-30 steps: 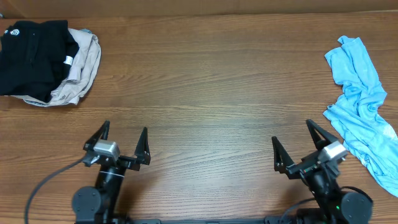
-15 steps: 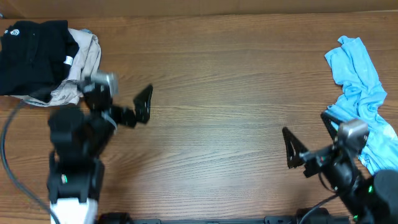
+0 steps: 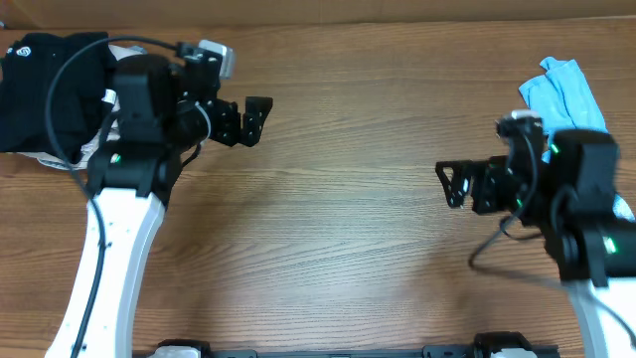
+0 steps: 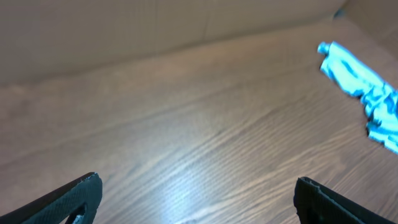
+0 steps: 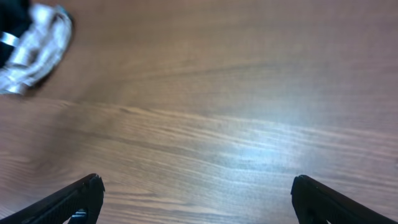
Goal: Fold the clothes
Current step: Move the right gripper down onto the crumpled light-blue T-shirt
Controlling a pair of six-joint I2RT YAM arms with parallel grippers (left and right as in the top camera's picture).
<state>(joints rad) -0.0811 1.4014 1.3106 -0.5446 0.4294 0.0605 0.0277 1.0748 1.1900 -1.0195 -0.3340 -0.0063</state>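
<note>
The sky-blue T-shirt [image 3: 558, 88] lies crumpled at the table's right edge, mostly hidden under my right arm in the overhead view. It also shows in the left wrist view [image 4: 364, 87] at the far right. My left gripper [image 3: 253, 120] is open and empty, raised at the left, near the pile of dark clothes. My right gripper [image 3: 457, 185] is open and empty, raised left of the shirt and pointing towards the table's middle. In both wrist views the fingers [image 4: 196, 193] [image 5: 196, 190] are spread wide over bare wood.
A black garment [image 3: 45, 85] lies at the back left on a beige garment [image 3: 99, 139]; both show blurred in the right wrist view [image 5: 34, 46]. A cardboard wall [image 4: 124, 31] runs along the table's far edge.
Both arms have risen from the table's front edge and swung up. The left gripper moved to the back left. The right arm now covers much of the blue shirt.
</note>
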